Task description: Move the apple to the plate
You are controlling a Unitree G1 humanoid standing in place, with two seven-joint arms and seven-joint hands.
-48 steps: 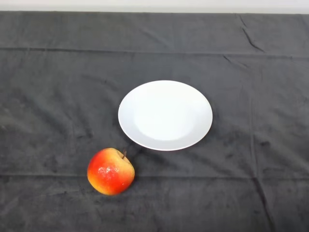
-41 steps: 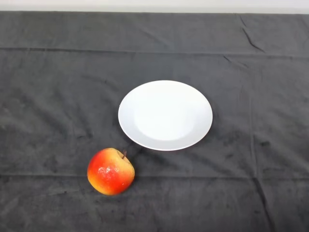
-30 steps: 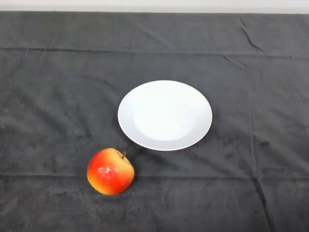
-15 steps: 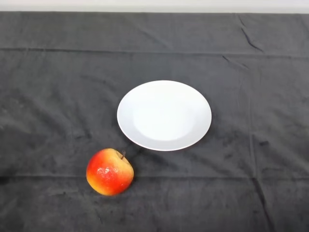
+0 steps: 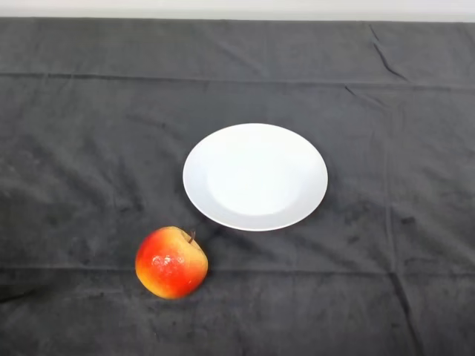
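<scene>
The red-yellow apple [image 5: 171, 262] lies on the dark cloth [image 5: 82, 148] in the lower left of the frame, near the empty white plate [image 5: 255, 176] but not touching. No hand shows, so its fingers cannot be judged; grasp should wrap the apple from its left side

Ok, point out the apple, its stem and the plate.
apple [image 5: 171, 263], head view, on the middle of its red-yellow skin.
stem [image 5: 192, 237], head view, on the short brown stalk at its top.
plate [image 5: 255, 221], head view, on its near rim.
</scene>
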